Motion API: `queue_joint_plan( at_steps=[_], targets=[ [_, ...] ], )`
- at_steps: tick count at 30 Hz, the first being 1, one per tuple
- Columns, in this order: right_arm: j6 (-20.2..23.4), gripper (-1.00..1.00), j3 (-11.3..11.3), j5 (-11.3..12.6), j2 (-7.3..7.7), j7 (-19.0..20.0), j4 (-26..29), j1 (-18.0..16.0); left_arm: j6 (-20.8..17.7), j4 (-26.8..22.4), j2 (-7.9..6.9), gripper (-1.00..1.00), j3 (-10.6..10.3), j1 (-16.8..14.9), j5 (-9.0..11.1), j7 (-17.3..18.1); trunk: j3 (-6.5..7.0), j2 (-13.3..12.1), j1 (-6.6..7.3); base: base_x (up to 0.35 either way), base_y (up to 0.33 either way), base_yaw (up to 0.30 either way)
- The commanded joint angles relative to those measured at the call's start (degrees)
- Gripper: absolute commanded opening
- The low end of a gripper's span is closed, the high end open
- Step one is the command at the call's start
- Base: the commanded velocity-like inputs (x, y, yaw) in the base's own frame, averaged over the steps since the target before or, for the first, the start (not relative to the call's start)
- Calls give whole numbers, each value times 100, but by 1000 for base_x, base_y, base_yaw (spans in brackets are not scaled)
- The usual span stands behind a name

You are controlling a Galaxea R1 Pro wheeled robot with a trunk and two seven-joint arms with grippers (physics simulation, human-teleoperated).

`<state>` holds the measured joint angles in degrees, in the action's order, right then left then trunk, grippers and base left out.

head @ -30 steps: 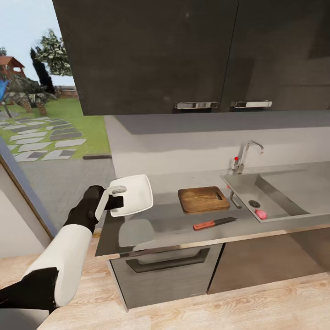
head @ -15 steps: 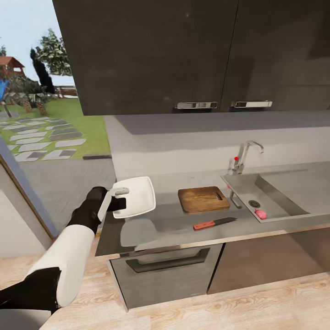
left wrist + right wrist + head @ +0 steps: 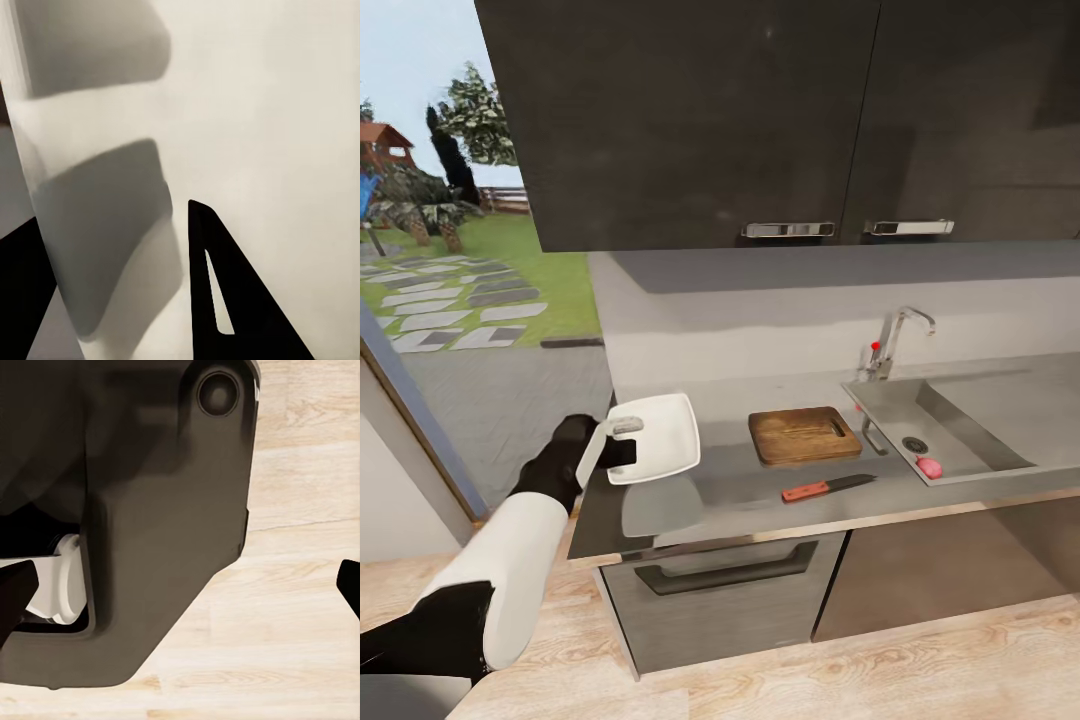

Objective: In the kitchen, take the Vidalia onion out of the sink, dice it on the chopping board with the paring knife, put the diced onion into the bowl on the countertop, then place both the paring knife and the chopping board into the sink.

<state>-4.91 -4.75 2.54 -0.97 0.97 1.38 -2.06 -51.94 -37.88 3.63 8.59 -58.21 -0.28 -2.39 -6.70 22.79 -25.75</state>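
The bowl (image 3: 658,437) is pinched at its rim by the left gripper (image 3: 622,440), centre-left of frame, lifted over the countertop (image 3: 740,490) edge. Right gripper: cannot be told. A slip is risked by the thin rim grip. Board (image 3: 803,434) and knife (image 3: 827,488) are placed mid-frame; a pink item (image 3: 929,466) is seen in the sink (image 3: 960,440).

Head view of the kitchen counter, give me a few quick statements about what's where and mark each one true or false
1. The left gripper grips the white bowl by its edge. True.
2. The paring knife lies on the chopping board. False: it lies on the countertop, in front of the board.
3. A small pink thing sits in the sink near the drain. True.
4. The bowl holds diced onion. False: its visible inside looks empty.
5. The chopping board is in the sink. False: it rests on the countertop beside the sink.
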Motion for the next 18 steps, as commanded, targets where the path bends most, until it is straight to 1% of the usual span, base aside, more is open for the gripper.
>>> queue_joint_plan(
  at_steps=[1, 12, 18],
  targets=[
    [-21, 100, -44, 27, -1, 8, -6, -5, -22, 30, 7, -100, 29, -6, 7, -15, -12, 13, -3, 0, 0, 0],
    [-24, 100, -43, 27, -8, 8, -6, -5, 11, 180, 6, -100, 29, -6, -7, -16, -12, 13, -3, 0, 0, 0],
    [-24, 100, -43, 27, -5, 8, -6, -5, 247, 324, 6, -100, 29, -6, -7, -16, -12, 13, -3, 0, 0, 0]
  ],
)
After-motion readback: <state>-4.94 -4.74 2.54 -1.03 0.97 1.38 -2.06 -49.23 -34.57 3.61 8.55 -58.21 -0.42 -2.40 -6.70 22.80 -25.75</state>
